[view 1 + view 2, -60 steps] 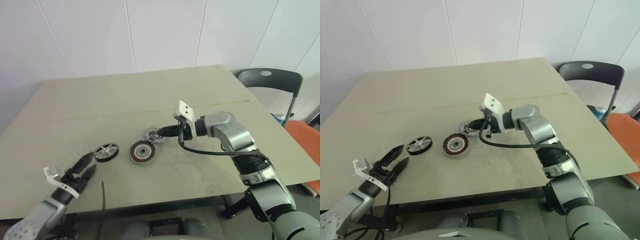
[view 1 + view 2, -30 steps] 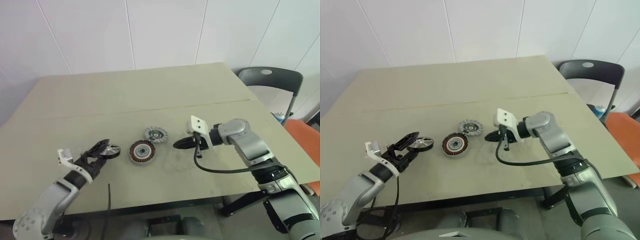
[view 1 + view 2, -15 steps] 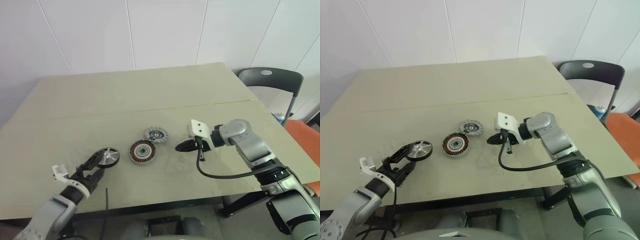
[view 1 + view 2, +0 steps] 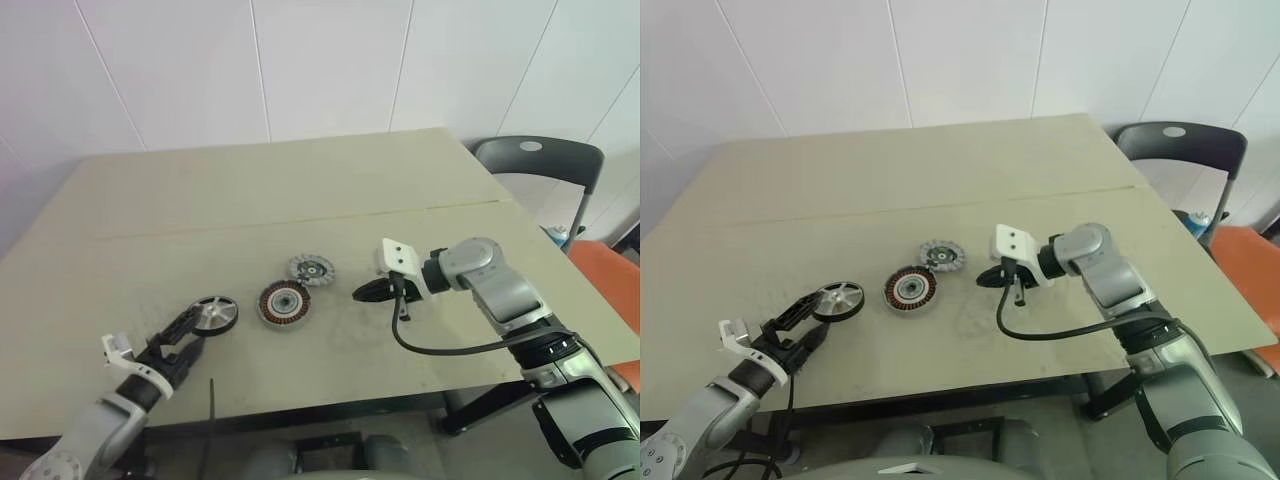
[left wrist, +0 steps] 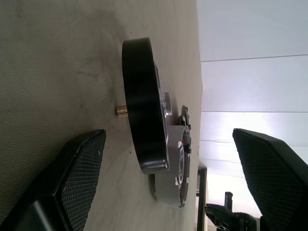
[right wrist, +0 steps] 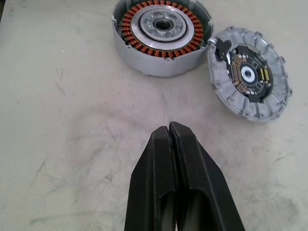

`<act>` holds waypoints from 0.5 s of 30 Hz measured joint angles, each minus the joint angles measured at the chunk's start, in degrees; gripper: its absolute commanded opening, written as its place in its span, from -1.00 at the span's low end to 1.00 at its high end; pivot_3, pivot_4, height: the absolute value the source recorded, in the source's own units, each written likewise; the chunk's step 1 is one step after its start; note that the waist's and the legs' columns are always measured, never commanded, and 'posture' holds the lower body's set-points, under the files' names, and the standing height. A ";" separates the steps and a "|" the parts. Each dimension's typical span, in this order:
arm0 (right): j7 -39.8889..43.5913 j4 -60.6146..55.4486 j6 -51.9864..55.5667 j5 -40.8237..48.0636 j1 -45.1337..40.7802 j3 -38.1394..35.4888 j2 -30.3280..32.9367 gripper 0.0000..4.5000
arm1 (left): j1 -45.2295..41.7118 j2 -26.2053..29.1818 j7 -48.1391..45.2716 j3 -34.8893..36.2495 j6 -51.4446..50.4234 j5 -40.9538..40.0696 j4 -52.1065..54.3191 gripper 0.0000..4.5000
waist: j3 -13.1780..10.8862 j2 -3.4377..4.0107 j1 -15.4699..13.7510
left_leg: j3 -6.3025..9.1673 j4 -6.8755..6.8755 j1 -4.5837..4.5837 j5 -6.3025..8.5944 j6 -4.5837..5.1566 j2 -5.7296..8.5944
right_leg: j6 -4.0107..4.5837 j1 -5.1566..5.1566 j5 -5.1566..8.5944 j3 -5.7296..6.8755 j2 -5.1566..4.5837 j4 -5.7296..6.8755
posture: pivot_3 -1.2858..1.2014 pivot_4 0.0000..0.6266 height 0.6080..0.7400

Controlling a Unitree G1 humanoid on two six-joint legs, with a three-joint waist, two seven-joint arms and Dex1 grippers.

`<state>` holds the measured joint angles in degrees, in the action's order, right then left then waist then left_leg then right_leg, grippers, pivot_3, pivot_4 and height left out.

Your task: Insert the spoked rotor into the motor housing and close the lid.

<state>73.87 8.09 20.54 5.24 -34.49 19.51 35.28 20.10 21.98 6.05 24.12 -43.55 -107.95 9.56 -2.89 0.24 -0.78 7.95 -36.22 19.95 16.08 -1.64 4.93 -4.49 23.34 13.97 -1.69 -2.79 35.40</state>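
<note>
Rotor (image 4: pixel 214 312) seemingly free between spread left gripper (image 4: pixel 186 330); right gripper (image 6: pixel 169 132) closed.

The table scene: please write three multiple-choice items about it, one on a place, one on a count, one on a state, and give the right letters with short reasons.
1. Where does the spoked rotor lie?
A. Inside the motor housing
B. On the table, on the robot's left of the housing
C. On the chair

2. How many round motor parts lie on the table?
A. Two
B. Three
C. Five

3. How stand the fingers of the right gripper?
A. Pressed together, holding nothing
B. Wide apart
C. Closed on the lid

Answers:
1 B: the rotor rests on the tabletop beside the housing, between the open fingers of the left gripper.
2 B: rotor, housing and lid, lying apart.
3 A: the right wrist view shows both fingers touching, short of the lid.
</note>
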 measured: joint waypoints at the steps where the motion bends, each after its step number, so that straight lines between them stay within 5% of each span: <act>1: -0.06 0.20 0.01 -0.03 -0.02 0.00 -0.01 -0.98 | 0.03 0.11 -0.34 0.00 -0.12 0.00 -0.16 1.00 | 0.00 0.00 -0.01 | 0.00 0.01 0.01 0.00 0.00 0.00 | 0.02 0.01 -0.01 0.00 0.00 0.00 | 0.03 -1.00 1.00; 8: -0.36 1.00 0.01 -0.08 -0.56 0.00 -0.41 -0.98 | -0.54 0.58 -0.96 0.15 -1.03 0.07 -0.93 1.00 | 0.00 0.00 -0.04 | 0.00 0.01 0.02 0.00 0.00 0.00 | 0.03 0.02 -0.02 -0.01 0.00 0.00 | 0.03 -1.00 1.00; 15: -0.56 1.29 -0.07 -0.12 -0.92 0.00 -0.43 -1.00 | -1.28 0.63 0.87 -0.35 -1.39 0.49 -0.64 0.17 | 0.00 0.00 -0.04 | 0.00 0.01 0.02 0.00 0.00 0.00 | 0.09 0.02 -0.06 -0.03 0.00 0.00 | 0.03 -1.00 1.00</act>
<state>73.30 9.38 20.48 5.12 -35.42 19.51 34.84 18.82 22.61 6.93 23.77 -44.94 -107.46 8.92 -2.89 0.24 -0.82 7.95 -36.21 19.97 16.08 -1.64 4.93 -4.40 23.37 13.91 -1.72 -2.79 35.40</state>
